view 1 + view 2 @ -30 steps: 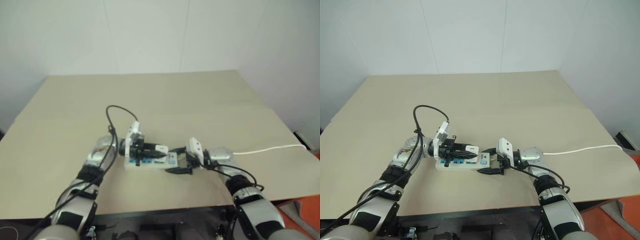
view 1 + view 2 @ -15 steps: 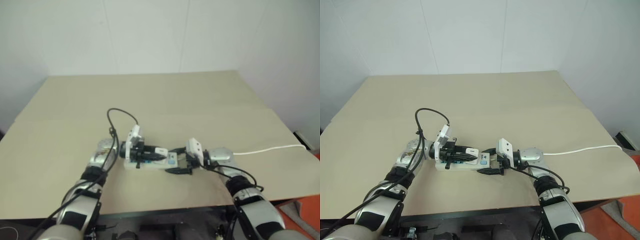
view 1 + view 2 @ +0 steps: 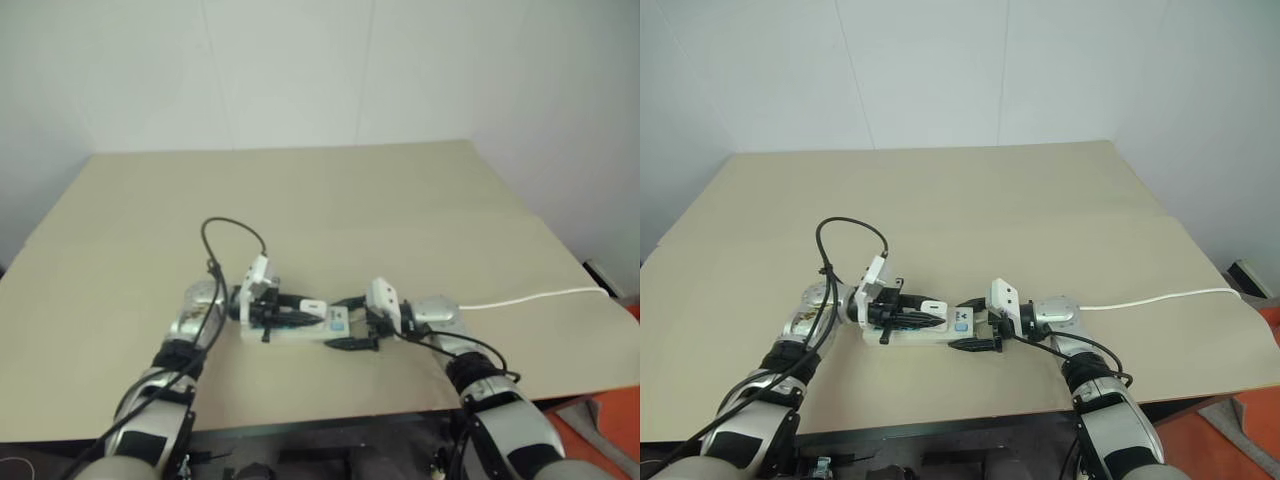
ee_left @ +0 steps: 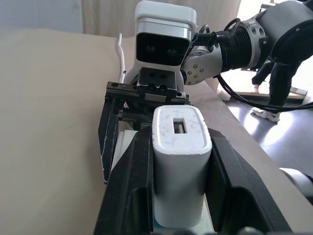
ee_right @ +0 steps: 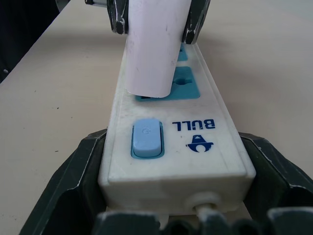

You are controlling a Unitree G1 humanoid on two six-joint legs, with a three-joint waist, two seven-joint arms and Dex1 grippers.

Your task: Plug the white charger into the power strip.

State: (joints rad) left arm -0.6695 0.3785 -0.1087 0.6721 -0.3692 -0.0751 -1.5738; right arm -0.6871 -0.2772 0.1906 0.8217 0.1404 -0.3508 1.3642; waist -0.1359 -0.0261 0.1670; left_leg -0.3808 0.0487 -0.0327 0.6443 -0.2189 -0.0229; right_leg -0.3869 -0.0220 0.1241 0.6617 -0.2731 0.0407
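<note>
The white power strip point(image 3: 910, 334) lies flat on the tan table point(image 3: 970, 200), its blue socket faces up. My right gripper point(image 3: 974, 336) is shut on its switch end, one finger point(image 5: 78, 181) on each long side of the power strip point(image 5: 195, 147). My left gripper point(image 3: 300, 314) is shut on the white charger point(image 4: 180, 161), held upright over the strip. In the right wrist view the charger point(image 5: 152, 49) reaches down with its lower end touching the blue socket point(image 5: 183, 88) beside the switch point(image 5: 146, 138). Its prongs are hidden.
The strip's thin white cord point(image 3: 540, 297) runs off to the table's right edge. A black cable point(image 3: 232, 232) loops up from my left arm. The table's front edge point(image 3: 940, 418) is close below the strip. An orange object point(image 3: 1240, 440) sits on the floor at right.
My left gripper has come down and slightly left with the charger, bringing it closer onto the strip. The right gripper has kept its hold on the strip's end.
</note>
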